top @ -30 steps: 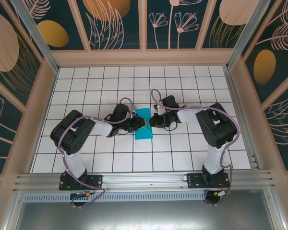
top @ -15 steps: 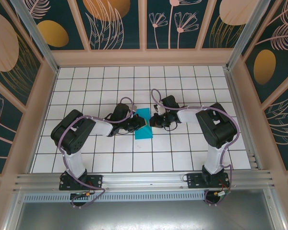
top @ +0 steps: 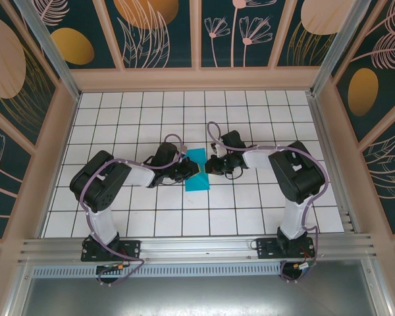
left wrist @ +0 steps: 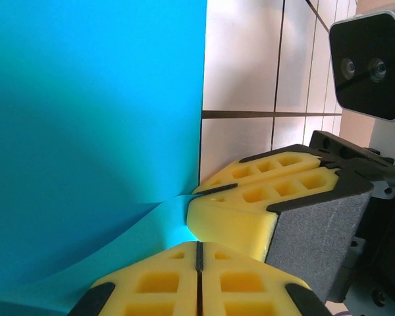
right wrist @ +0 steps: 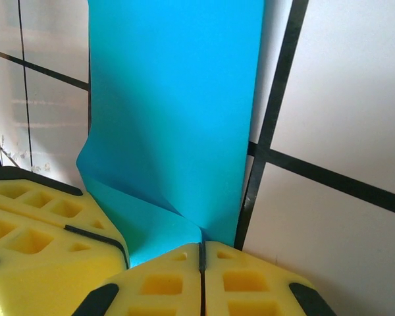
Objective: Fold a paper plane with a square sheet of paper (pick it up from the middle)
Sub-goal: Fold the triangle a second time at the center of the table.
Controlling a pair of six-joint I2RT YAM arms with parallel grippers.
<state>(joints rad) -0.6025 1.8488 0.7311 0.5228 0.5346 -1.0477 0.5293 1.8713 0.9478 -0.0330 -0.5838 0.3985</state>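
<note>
The teal square sheet of paper [top: 198, 182] lies on the tiled floor mid-table, between both arms. My left gripper [top: 195, 168] comes at its middle from the left and my right gripper [top: 209, 166] from the right, their tips almost touching. In the left wrist view the paper [left wrist: 92, 131] rises in a creased flap into my left gripper [left wrist: 199, 245], whose yellow pads are shut on it; the right gripper's fingers [left wrist: 250, 214] sit just beyond. In the right wrist view the paper [right wrist: 178, 112] tents up into my shut right gripper [right wrist: 201, 247], with the left gripper's fingers [right wrist: 46, 230] alongside.
White tiles with dark grid lines [top: 250, 210] surround the paper on every side. Patterned walls [top: 197, 39] enclose the cell at the back and both sides. The arm bases stand on the metal rail [top: 197, 247] at the near edge.
</note>
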